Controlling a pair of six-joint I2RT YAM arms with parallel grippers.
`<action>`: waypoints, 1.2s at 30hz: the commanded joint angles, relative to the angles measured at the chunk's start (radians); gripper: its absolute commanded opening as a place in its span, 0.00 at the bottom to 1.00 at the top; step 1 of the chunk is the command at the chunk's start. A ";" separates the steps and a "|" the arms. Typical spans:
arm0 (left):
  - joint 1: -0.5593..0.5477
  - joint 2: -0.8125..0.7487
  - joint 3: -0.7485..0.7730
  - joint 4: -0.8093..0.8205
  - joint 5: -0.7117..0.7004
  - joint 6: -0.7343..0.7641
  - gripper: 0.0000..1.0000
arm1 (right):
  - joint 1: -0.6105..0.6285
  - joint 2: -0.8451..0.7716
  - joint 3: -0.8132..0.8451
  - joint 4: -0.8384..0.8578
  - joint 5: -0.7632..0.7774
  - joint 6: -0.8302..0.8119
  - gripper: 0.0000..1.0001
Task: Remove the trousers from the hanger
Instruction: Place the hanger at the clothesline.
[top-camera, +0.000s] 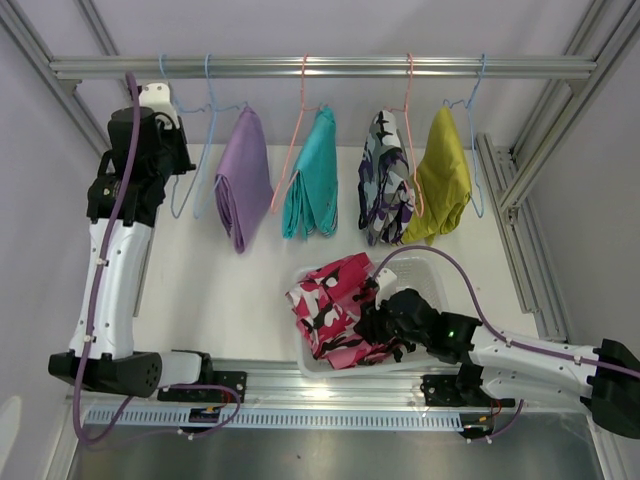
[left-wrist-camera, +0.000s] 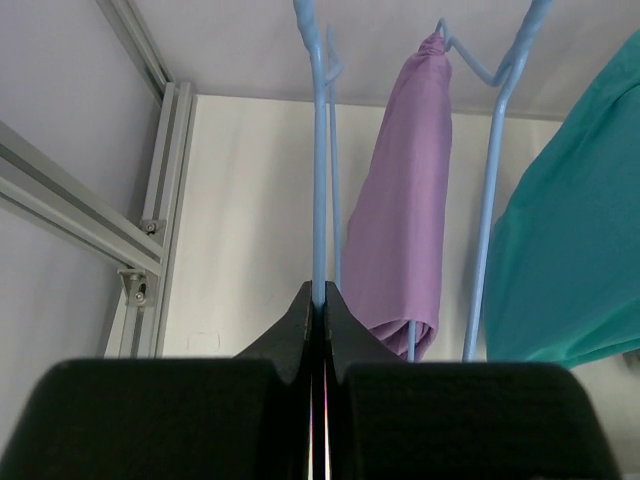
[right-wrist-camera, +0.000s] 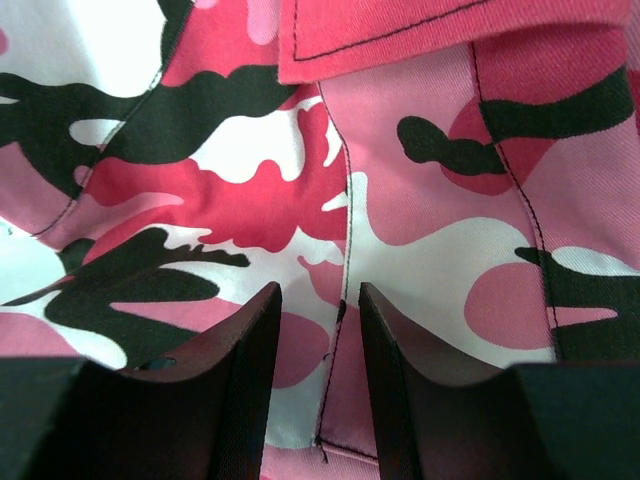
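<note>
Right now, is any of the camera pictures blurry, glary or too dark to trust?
Top external: even light, faint shadows, no glare, everything sharp. Left wrist: the left gripper is a soft black mass, the lilac trousers crisp. Right wrist: the pink camouflage trousers fill the frame, stitching sharp; the right gripper dark, featureless.

No readable writing anywhere.
The pink camouflage trousers (top-camera: 335, 310), the basket (top-camera: 415, 272) and the far rail (top-camera: 320, 67) carry no legible label, brand or number.
</note>
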 joint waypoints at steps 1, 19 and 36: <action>0.010 -0.055 -0.026 0.006 -0.011 -0.018 0.01 | -0.004 -0.019 0.005 0.018 -0.011 -0.002 0.41; 0.010 -0.128 -0.152 0.001 -0.071 -0.052 0.09 | -0.004 -0.021 0.002 0.013 -0.014 -0.002 0.45; 0.010 -0.185 -0.129 -0.112 -0.110 -0.099 0.36 | -0.004 0.002 0.007 0.019 -0.049 -0.008 0.49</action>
